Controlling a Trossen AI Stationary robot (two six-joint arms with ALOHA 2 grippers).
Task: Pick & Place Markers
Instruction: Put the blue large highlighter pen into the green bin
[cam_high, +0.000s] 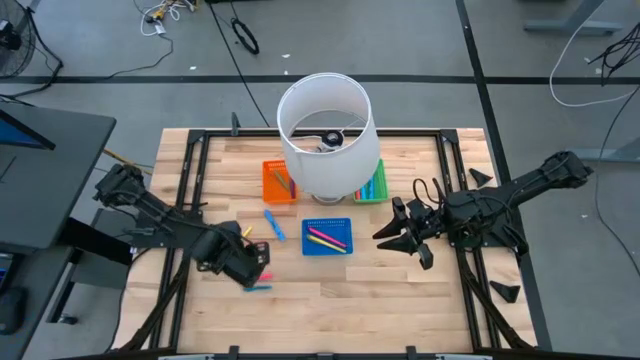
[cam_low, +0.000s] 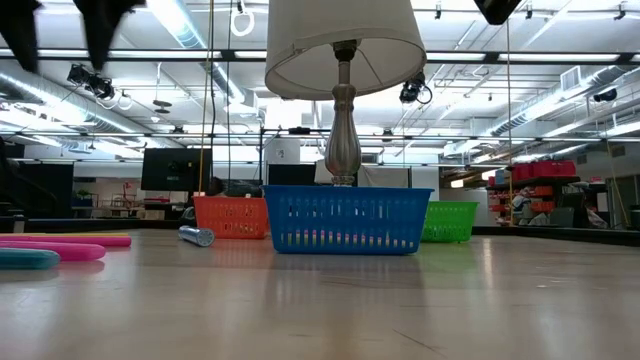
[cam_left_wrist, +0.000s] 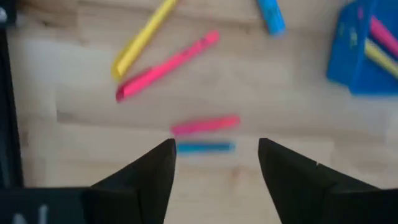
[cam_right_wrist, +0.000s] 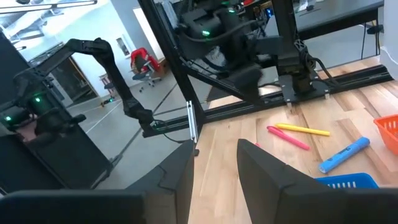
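Several markers lie loose on the table's left half: a short pink one (cam_left_wrist: 205, 125) and a blue one (cam_left_wrist: 205, 147) side by side, farther off a long pink one (cam_left_wrist: 168, 65), a yellow one (cam_left_wrist: 143, 37) and a light blue one (cam_high: 274, 225). My left gripper (cam_left_wrist: 214, 163) hangs open above the short pink and blue pair, pointing down and touching nothing. More markers lie in the blue tray (cam_high: 327, 247) and the orange tray (cam_high: 270, 185). My right gripper (cam_high: 392, 238) waits open and level to the right of the blue tray.
A white-shaded lamp (cam_high: 325, 135) stands at the table's middle, behind the blue tray, between the orange tray and a green tray (cam_high: 374, 185). A black frame (cam_high: 190, 175) runs along the table's edges. Bare wood lies in front of the blue tray.
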